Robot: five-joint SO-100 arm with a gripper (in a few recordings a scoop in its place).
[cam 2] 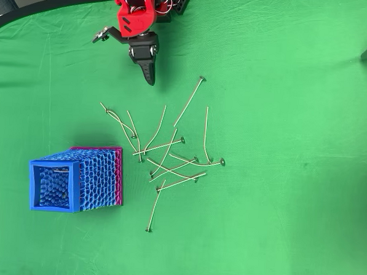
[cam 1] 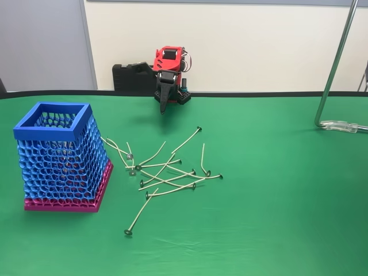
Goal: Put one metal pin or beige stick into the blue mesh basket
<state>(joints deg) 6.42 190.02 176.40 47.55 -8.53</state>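
Green cloth: pins (cam 1: 167, 172) beside blue mesh basket (cam 1: 60, 155), no legible txt.

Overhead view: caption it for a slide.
Red arm's gripper poised above scattered pins, blue mesh basket nearby.

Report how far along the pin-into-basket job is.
It looks done: a pin is in the basket. The hand hangs near the arm's base with nothing in it, its fingers together. The other pins lie scattered on the green table beside the blue basket. Still left: pick up one pin and drop it in.
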